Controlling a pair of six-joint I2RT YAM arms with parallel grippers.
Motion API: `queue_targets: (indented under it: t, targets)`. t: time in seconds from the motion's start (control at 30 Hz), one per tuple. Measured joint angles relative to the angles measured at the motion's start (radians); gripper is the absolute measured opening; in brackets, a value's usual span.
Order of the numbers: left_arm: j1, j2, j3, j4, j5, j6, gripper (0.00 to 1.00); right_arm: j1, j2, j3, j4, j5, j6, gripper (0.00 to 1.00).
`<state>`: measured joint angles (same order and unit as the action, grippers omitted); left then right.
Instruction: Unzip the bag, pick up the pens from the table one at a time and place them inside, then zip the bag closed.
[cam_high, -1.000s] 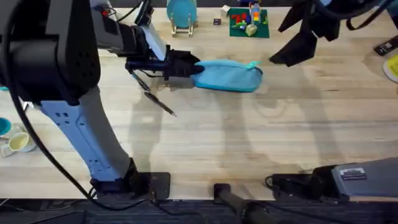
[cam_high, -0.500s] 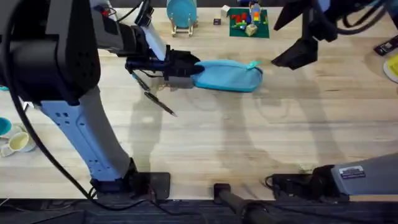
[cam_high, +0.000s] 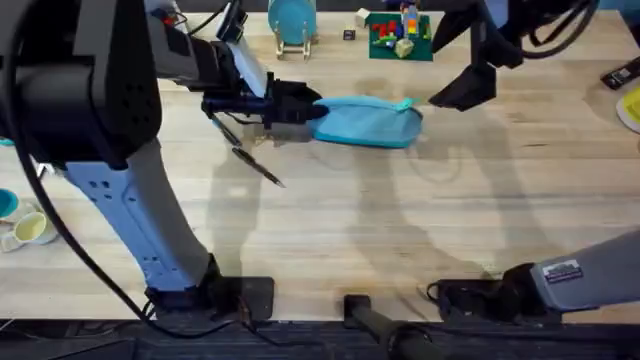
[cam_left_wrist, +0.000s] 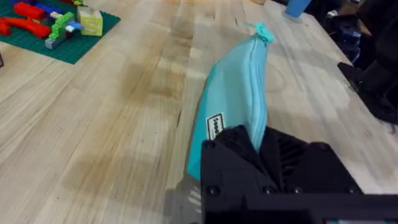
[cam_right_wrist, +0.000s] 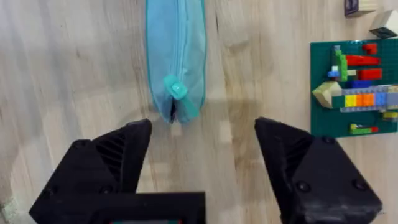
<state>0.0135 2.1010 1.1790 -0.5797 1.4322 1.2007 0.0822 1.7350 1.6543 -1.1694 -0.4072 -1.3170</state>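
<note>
So far the bag (cam_high: 367, 122) stays zipped, left tool (cam_high: 296, 108) clamped on its end, right tool (cam_right_wrist: 202, 158) spread apart; both pens (cam_high: 257, 166) lie on the table (cam_high: 400, 220).

A robotics lab: two robot arms mounted at the near edge of a pale wooden bench (cam_high: 400, 230), cables trailing from their bases, with a green brick-toy baseplate (cam_high: 400, 40) laid out as a test prop

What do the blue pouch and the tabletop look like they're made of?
The bag looks like soft woven fabric, matte: it sags and creases, with a sewn zipper line and a small rubbery-looking pull tab. The table looks like light butcher-block wood with a smooth, low-sheen finish: parallel plank stripes and visible grain.
</note>
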Motion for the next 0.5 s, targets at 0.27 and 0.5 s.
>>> queue_targets:
  t: [0.27, 0.5]
  targets:
    - [0.0, 0.0, 0.0, 0.0, 0.0, 0.0, 0.041, 0.007, 0.065, 0.0, 0.005, 0.0, 0.0, 0.982]
    - [0.0, 0.0, 0.0, 0.0, 0.0, 0.0, 0.042, 0.032, 0.065, 0.0, 0.028, 0.0, 0.0, 0.983]
